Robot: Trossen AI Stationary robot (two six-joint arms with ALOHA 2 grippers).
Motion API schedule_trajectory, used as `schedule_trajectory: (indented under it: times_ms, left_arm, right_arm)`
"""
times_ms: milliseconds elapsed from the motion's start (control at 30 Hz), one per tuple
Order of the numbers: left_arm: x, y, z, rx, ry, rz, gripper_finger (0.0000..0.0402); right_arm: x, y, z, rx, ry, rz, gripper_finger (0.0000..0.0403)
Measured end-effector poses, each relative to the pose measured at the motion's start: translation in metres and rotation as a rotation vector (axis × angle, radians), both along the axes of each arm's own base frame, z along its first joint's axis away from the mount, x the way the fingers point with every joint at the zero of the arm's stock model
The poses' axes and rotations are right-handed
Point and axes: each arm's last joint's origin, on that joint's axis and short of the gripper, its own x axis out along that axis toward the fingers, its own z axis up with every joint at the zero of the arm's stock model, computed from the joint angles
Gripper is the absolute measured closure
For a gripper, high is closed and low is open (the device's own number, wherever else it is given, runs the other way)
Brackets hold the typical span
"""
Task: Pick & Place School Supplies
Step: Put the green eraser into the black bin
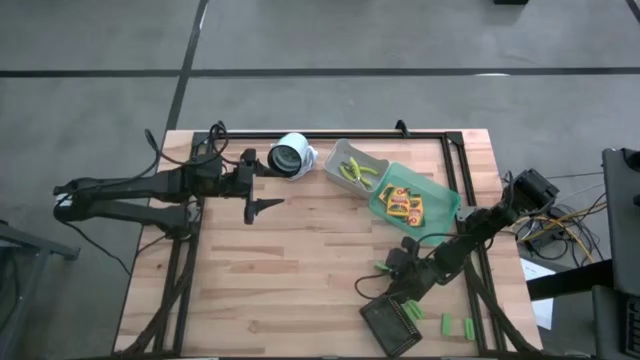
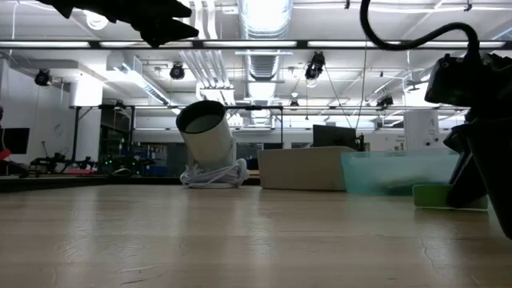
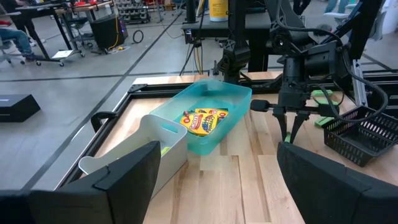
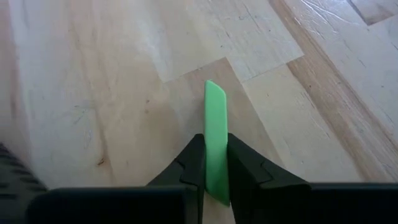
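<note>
Pinching a thin bright green plastic block (image 4: 216,140) between right claw (image 4: 216,168) fingers, low over the pale wooden counter (image 4: 112,93), beside the dark mesh tray (image 1: 392,322). Hanging wide open, left claw (image 1: 258,206), well apart.

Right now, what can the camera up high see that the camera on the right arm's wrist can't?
Only the high view shows the whole table: the waiting left gripper open beside the white cup, the grey bin with yellow-handled scissors, the green bin holding yellow packs, the dark tray and a few loose green blocks.

Only the right wrist view shows the right gripper pinching a green block between its fingers.

Both show the wooden tabletop.
</note>
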Motion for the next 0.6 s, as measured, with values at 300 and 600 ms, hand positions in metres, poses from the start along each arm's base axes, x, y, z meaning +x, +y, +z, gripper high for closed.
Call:
schedule_trajectory:
  times_ms: [300, 600]
  left_arm:
    - [0.0, 0.0, 0.0, 0.0, 0.0, 0.0, 0.0074]
    - [0.0, 0.0, 0.0, 0.0, 0.0, 0.0, 0.0074]
  right_arm:
    - [-0.006, -0.009, 0.038, -0.058, -0.152, -0.005, 0.0368]
    - [-0.018, -0.019, 0.089, 0.072, -0.363, -0.013, 0.0369]
